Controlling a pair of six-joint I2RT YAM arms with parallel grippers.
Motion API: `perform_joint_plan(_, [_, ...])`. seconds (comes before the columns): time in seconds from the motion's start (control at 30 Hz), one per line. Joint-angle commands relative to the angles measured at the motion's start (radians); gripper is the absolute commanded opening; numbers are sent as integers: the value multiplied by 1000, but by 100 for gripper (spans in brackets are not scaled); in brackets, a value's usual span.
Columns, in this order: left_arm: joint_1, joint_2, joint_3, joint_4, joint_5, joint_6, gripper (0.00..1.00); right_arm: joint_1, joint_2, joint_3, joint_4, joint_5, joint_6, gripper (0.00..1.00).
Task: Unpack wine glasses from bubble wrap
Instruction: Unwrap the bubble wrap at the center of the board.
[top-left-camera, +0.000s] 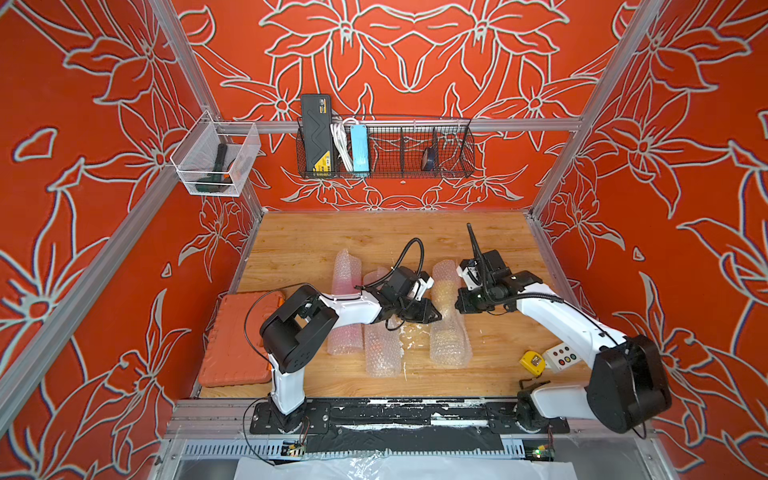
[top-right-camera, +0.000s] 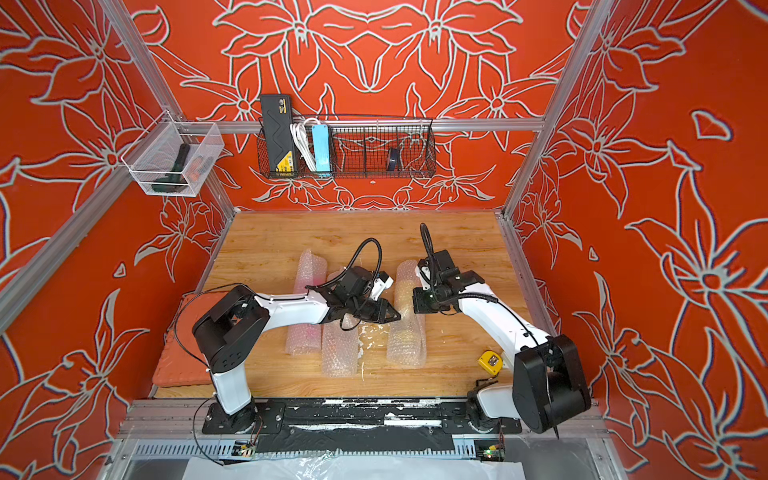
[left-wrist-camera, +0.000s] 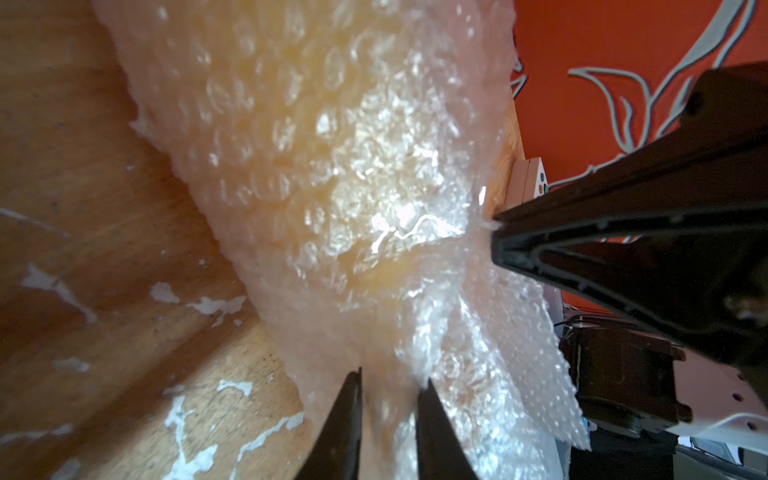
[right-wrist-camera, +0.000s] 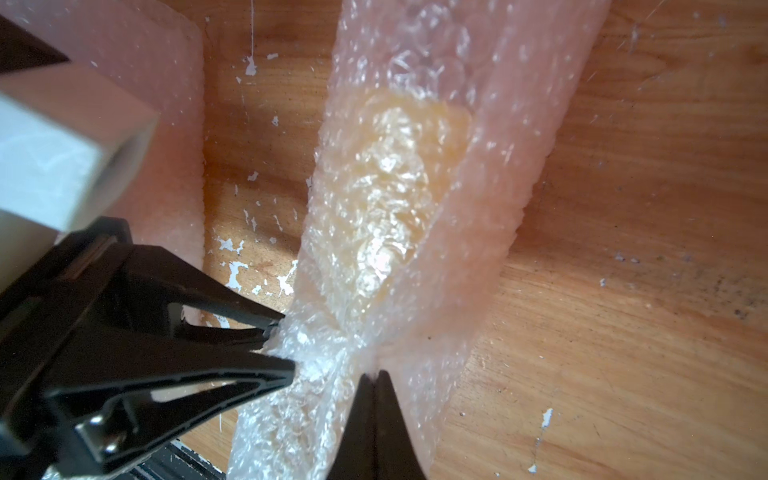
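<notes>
Three rolls of bubble wrap lie side by side on the wooden table. The right-hand roll shows a yellow wine glass through its bubbles. My left gripper is shut on that roll's near edge, with wrap bunched between its fingers. My right gripper pinches the opposite side of the same roll, fingers pressed together on a thin fold. The middle roll has an orange tint inside, the left roll a pink tint. Those glasses themselves are hidden.
An orange tool case lies at the table's left edge. A yellow tape measure and a white button box sit at the front right. A wire basket hangs on the back wall. White flakes speckle the wood.
</notes>
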Motion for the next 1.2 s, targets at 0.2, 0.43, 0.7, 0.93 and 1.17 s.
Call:
perform_joint_plan(0.2, [23,-32,-20,3,7,12,20,-7,-45,-32,-12,33,-12,2])
perform_joint_plan(0.43, [31,-60,-42,10,7,0,19,-7,-44,-31,-19,44,-15,2])
perform_joint_plan(0.7, [36,-86,-53,10,-2,0,15,-10,-50,-38,-20,55,-7,1])
perform_joint_plan(0.93, [40,-85,-52,16,13,2,0,-13,-54,-49,-20,62,-1,0])
perform_joint_plan(1.17, [46,-88,-68,46,43,3,0,-25,-58,-61,-29,83,-3,0])
